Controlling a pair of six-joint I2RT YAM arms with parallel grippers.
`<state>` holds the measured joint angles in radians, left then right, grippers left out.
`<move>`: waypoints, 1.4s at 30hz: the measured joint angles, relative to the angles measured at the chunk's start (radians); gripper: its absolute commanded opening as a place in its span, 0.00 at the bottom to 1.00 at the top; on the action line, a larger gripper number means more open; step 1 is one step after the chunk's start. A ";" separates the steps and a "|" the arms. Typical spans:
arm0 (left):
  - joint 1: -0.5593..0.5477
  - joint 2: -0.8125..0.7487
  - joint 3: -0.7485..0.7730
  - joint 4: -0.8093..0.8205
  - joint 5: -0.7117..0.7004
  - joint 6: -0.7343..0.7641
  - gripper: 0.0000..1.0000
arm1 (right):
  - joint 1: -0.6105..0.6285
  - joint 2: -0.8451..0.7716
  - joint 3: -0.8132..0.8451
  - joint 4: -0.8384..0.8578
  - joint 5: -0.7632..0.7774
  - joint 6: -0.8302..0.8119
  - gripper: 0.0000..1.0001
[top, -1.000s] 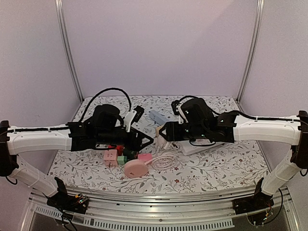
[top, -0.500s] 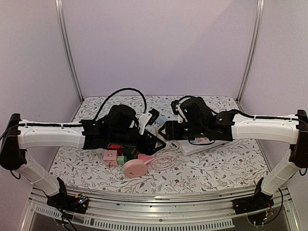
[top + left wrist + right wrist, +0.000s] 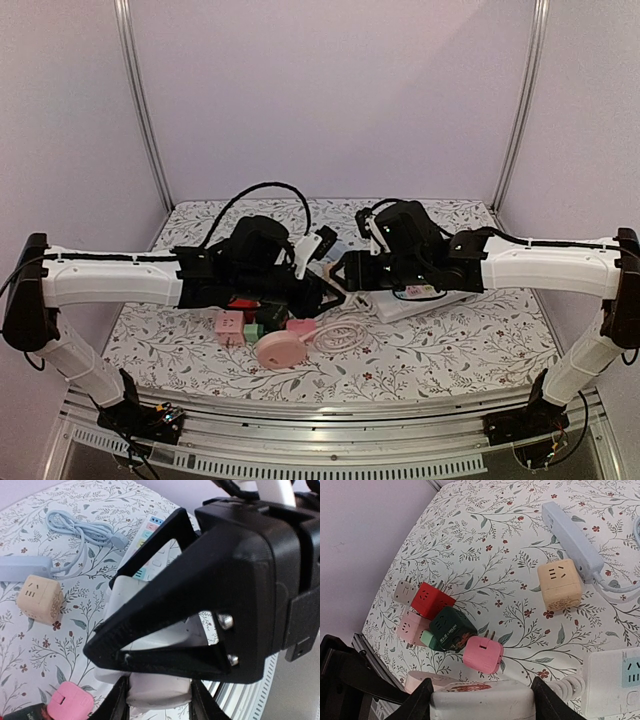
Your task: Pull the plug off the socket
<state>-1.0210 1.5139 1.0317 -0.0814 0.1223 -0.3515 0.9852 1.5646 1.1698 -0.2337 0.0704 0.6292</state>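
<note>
Left hand point(image 3: 159, 702) clamped on the white plug point(image 3: 160, 692), which sits between its fingers. The plug meets the white socket block point(image 3: 481, 699) just ahead. Right hand point(image 3: 482, 705) clamped on that block from the opposite side. Beyond the right hand, on the floral bench point(image 3: 485, 525): pink cube adapter point(image 3: 482, 655), then beige cube adapter point(image 3: 560, 584) touching a pale power strip point(image 3: 572, 532).

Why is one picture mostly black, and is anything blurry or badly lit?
Left wrist view: the black right gripper crowds the lens, hiding most of the scene; the beige cube beside it is sharp. Right wrist view: crisp, evenly lit. Top view: soft light, faint shadows.
</note>
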 measured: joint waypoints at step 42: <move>0.002 -0.017 -0.034 0.017 0.024 0.004 0.00 | 0.024 0.005 -0.012 0.021 0.079 -0.028 0.18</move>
<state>-1.0195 1.4967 0.9981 -0.0643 0.1463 -0.3477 1.0088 1.5692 1.1576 -0.2131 0.1493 0.6014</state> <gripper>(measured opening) 0.343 0.594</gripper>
